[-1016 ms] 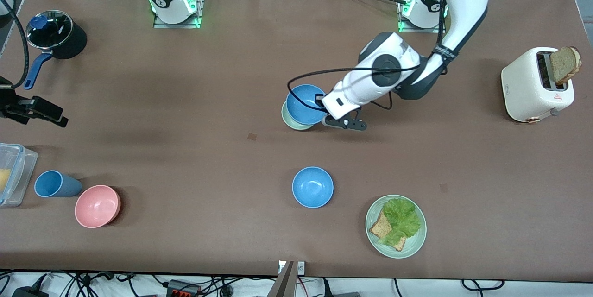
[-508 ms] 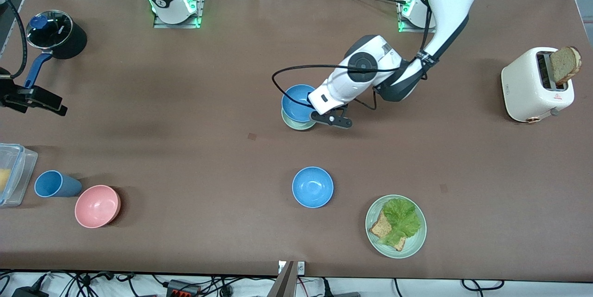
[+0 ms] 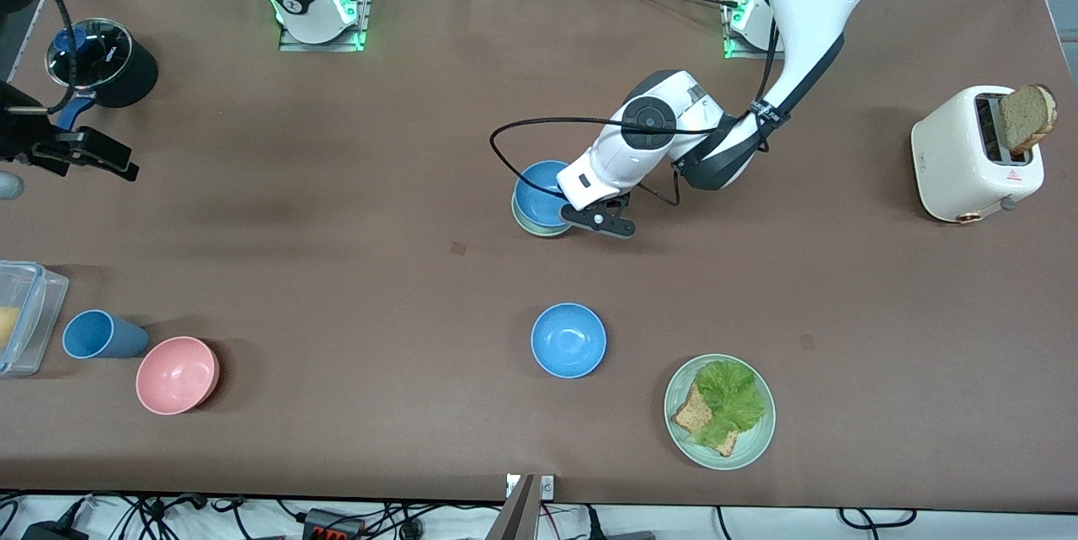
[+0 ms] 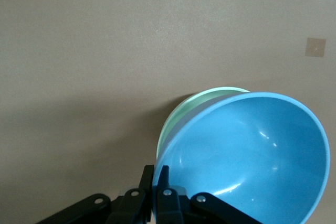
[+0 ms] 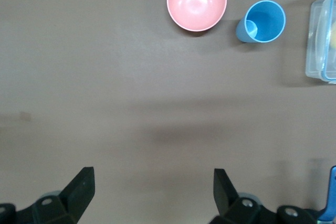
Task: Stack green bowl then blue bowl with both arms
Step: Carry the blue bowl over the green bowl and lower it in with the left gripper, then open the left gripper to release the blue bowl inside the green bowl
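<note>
Nesting nearly done — left gripper (image 3: 563,205) clamped on blue bowl (image 3: 539,191) rim, directly over green bowl (image 3: 532,224) mid-worktop; right gripper (image 5: 152,192) waits apart, near the worktop's pot-corner edge.

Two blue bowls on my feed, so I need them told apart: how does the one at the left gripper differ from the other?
The held blue bowl is pinched at its rim by the left gripper, while the free blue bowl is untouched. The held one is tilted just above the green bowl; the free one rests level on the table, nearer the front camera. Both look alike in colour and size.
</note>
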{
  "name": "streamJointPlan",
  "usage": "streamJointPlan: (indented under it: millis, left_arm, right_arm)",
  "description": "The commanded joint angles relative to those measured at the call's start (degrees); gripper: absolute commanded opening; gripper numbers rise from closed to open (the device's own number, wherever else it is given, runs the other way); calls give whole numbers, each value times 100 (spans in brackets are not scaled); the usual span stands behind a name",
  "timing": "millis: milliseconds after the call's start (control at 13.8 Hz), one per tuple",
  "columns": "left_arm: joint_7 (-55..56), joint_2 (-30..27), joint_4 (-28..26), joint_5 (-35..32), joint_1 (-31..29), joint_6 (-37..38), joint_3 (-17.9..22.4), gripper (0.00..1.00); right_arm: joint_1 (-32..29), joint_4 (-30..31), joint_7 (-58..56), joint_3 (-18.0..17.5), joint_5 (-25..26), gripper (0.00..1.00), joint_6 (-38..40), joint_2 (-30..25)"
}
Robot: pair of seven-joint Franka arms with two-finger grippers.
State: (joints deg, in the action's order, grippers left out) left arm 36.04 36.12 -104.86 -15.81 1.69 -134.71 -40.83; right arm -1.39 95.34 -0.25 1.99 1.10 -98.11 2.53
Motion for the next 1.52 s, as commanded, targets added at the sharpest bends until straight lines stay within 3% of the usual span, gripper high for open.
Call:
streamJointPlan:
  millis: [0, 508, 1088, 1378, 1451]
  left_arm:
    - [43, 167, 220, -203, 104, -2, 31, 1]
    - [52, 246, 370, -212, 192, 6, 40, 1]
    - [34, 299, 352, -599, 183, 6, 31, 3]
    - [122, 282, 370, -572, 165, 41, 14, 32]
    - [131, 247, 396, -555, 122, 59, 5, 34]
  right_arm:
    - [-37, 460, -89, -155, 294, 100, -200, -358]
    - [-98, 407, -18, -102, -40, 100, 81, -455]
    - [-98, 398, -71, -102, -40, 100, 187, -525]
    - [-90, 381, -141, -120, -14, 100, 188, -508]
    - [-64, 380, -177, -155, 30, 100, 126, -490]
